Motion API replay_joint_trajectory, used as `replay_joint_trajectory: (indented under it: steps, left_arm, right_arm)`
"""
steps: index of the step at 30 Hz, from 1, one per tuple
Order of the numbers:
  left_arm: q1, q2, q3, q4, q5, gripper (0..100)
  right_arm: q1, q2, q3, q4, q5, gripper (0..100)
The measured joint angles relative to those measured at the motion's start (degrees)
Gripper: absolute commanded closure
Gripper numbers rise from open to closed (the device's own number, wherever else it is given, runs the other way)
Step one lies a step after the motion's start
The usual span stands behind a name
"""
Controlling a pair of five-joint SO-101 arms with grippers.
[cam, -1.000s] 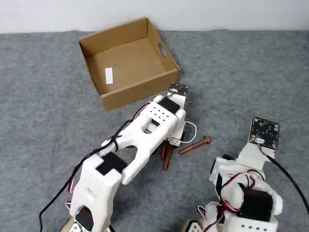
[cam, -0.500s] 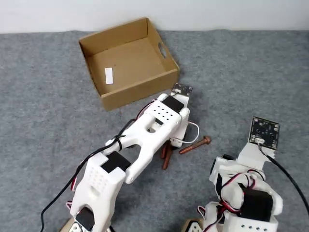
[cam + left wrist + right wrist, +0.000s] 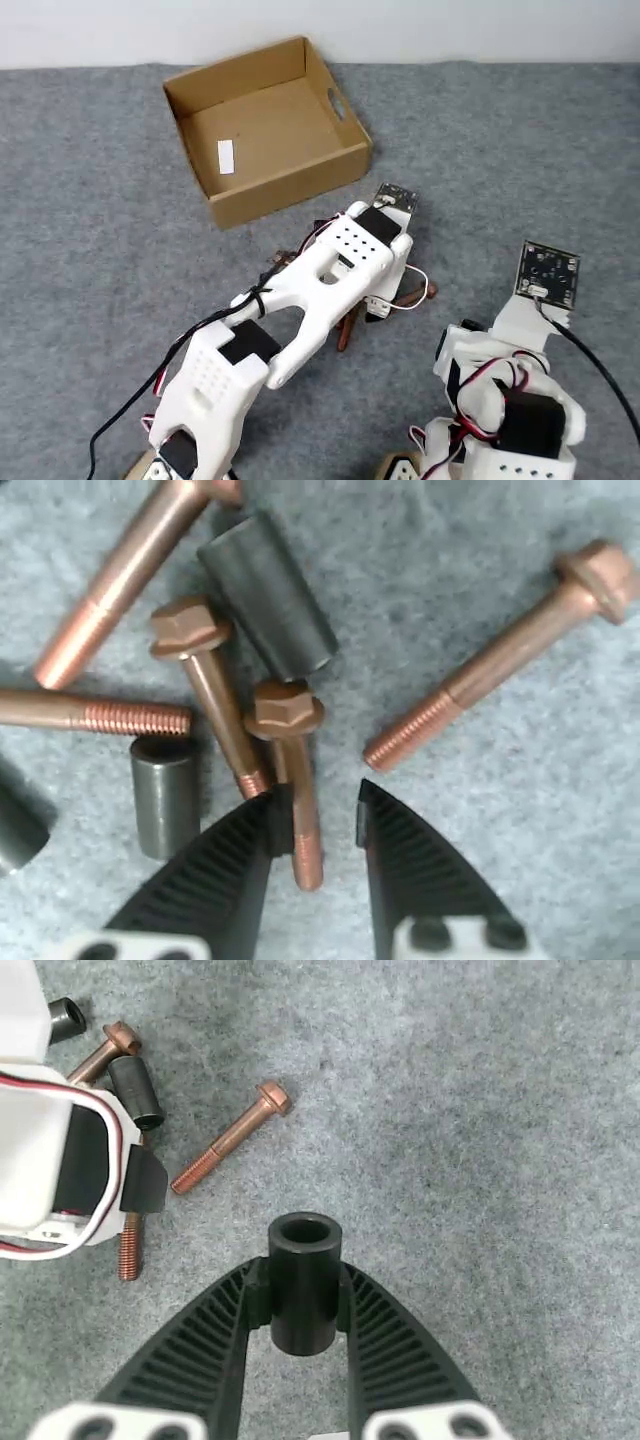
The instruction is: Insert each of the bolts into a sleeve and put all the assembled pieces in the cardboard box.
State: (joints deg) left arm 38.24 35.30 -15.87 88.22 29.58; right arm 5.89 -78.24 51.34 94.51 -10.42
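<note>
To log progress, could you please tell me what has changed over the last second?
The left arm swung to the right across the bolts. The right arm and the cardboard box stayed put.

Left tool (image 3: 320, 800): jaws parted, astride one copper bolt (image 3: 292, 760). Grey counter (image 3: 560, 810) carries four more bolts (image 3: 500, 655), three dark grey sleeves (image 3: 165, 795).

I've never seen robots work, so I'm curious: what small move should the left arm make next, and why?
Probably close the left pincer on the copper bolt: its open jaws straddle that bolt's threaded end, and the right pincer holds a black sleeve ready to receive it.
</note>
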Motion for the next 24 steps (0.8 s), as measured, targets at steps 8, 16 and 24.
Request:
replay_joint_trajectory:
  steps: [8,16,24]
  left_arm:
    - [-1.85,4.48,-2.29,-1.76,0.18,89]
    - [-1.76,9.85,-8.0,-1.58,0.0,98]
    - [-1.67,10.2,-12.31,3.69,3.43,100]
  right_arm:
    - [0.0,0.0,0.0,0.0,0.0,99.1]
    - [0.0,0.0,0.0,0.0,0.0,99.1]
    - [0.0,0.0,0.0,0.0,0.0,99.1]
